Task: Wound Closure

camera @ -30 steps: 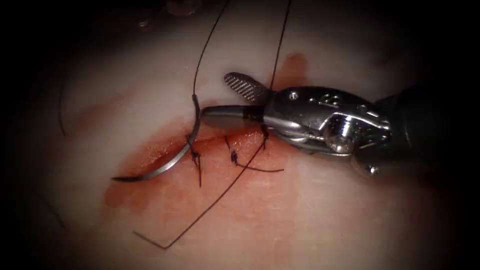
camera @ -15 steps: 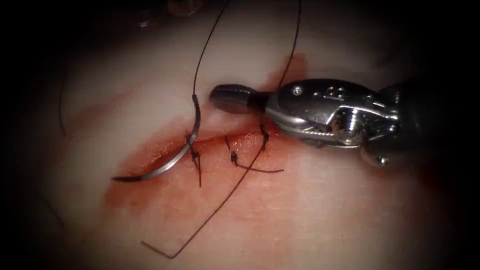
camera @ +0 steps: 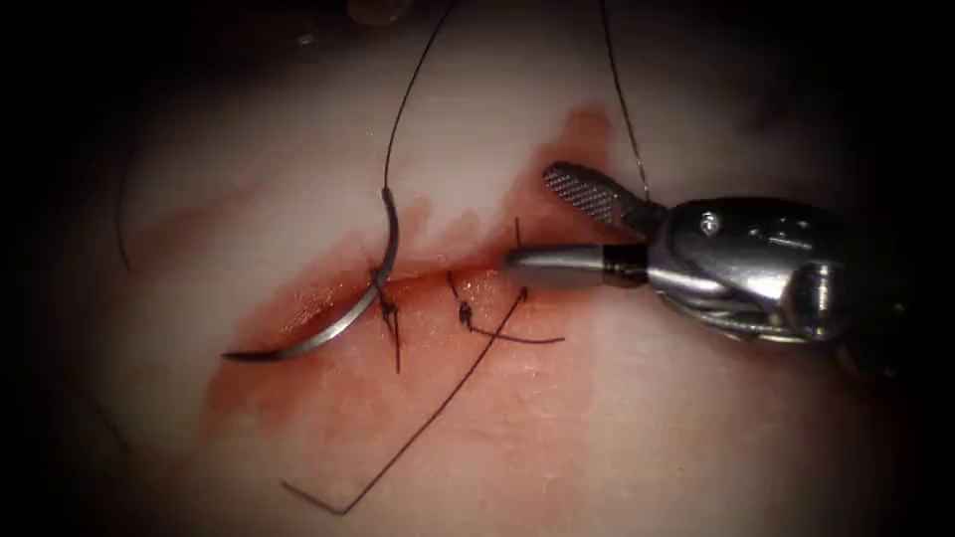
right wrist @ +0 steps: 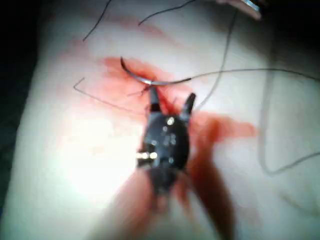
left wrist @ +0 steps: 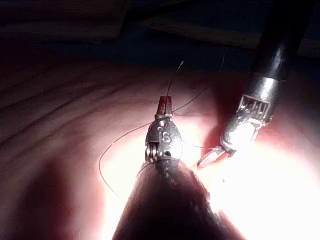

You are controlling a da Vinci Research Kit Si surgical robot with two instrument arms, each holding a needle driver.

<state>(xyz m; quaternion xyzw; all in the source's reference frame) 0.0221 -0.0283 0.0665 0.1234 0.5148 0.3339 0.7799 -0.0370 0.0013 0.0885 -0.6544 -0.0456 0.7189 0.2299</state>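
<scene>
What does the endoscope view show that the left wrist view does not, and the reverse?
Endoscope view: the needle lies across the cut, held by no tool; whether it sits in the tissue is unclear. Left wrist view: the left tool, with thread at its tip; its grip is unclear. Both: the right tool, jaws open and holding nothing, and thread.

Right tool (camera: 545, 231) is showing polished, glossy metal; upper jaw's inner face is cross-hatched, rough. Needle (camera: 343, 303) is reading as smooth bright steel, darker at the swaged end. Thread (camera: 428, 423) is looking matt black. Tissue (camera: 696, 438) is glistening wet where the red fluid (camera: 328, 388) is lying.
</scene>
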